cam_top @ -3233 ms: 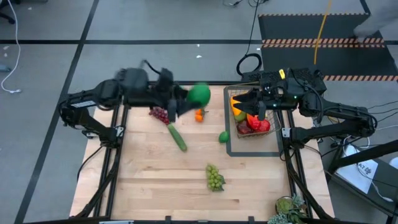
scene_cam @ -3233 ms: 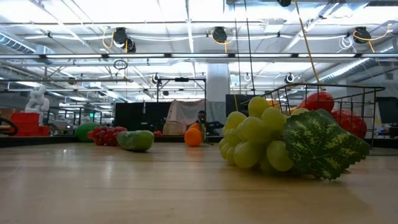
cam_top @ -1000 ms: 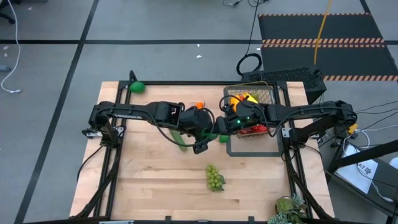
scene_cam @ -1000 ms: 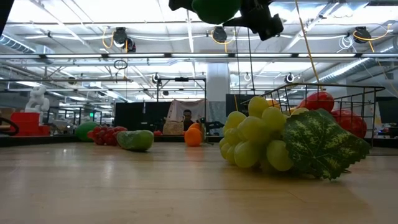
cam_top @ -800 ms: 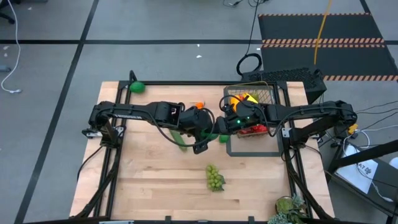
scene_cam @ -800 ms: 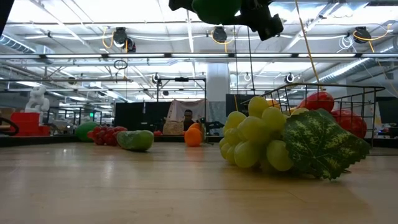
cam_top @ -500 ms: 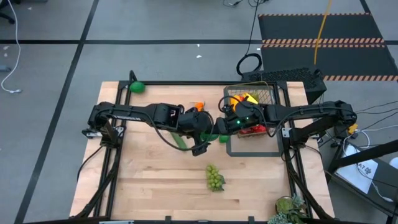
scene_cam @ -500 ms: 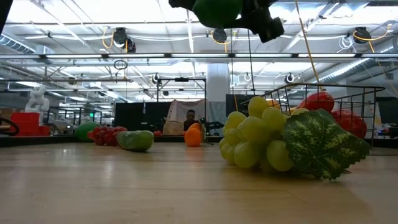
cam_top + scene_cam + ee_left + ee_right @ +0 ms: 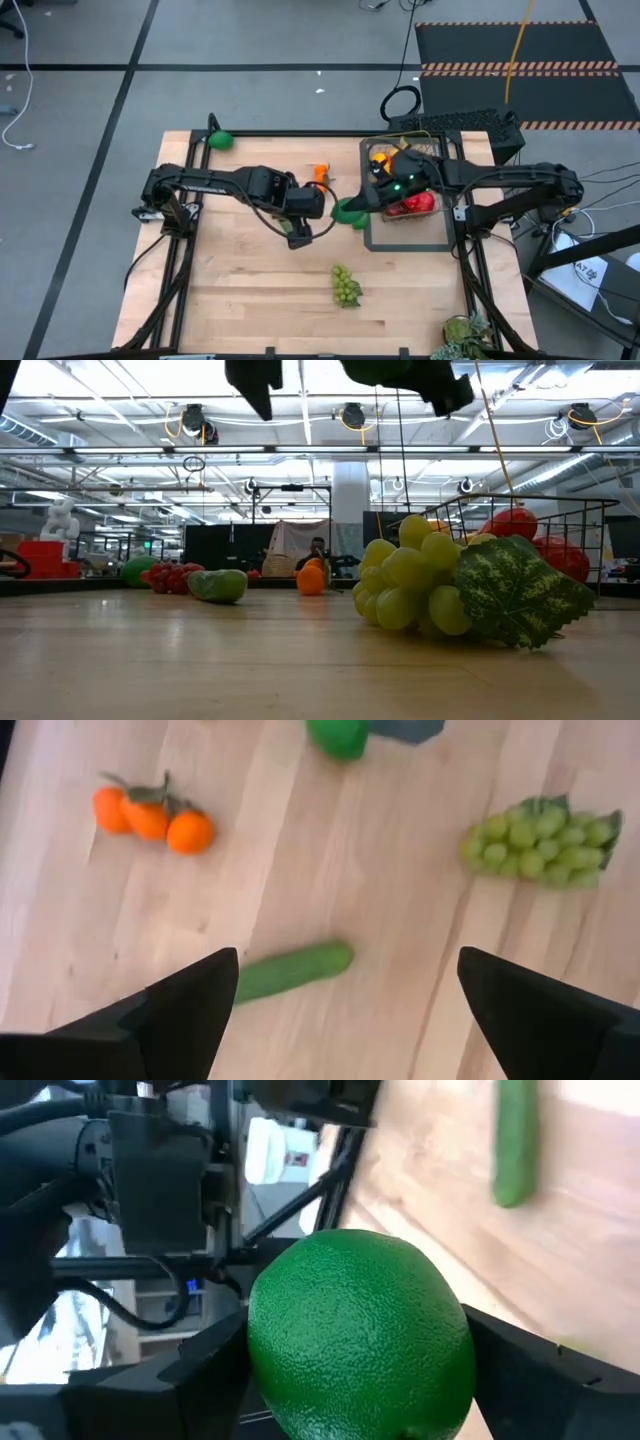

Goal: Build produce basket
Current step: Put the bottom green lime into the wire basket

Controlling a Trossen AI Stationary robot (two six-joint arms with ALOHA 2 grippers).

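Lime [image 9: 360,1335] clamped between right gripper [image 9: 349,212] fingers, just left of basket [image 9: 408,190]. Left gripper [image 9: 296,238] spread empty above cucumber [image 9: 292,970], oranges [image 9: 150,815] beyond.

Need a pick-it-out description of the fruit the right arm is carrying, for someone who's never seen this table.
Start at the dark wire-mesh basket at the wooden table's far right. Just off its left edge, above the table, the right gripper has its jaws around a large round pebbly green fruit. The smaller green lime lies on the table beneath the held fruit, and the green grape bunch is knobbly.
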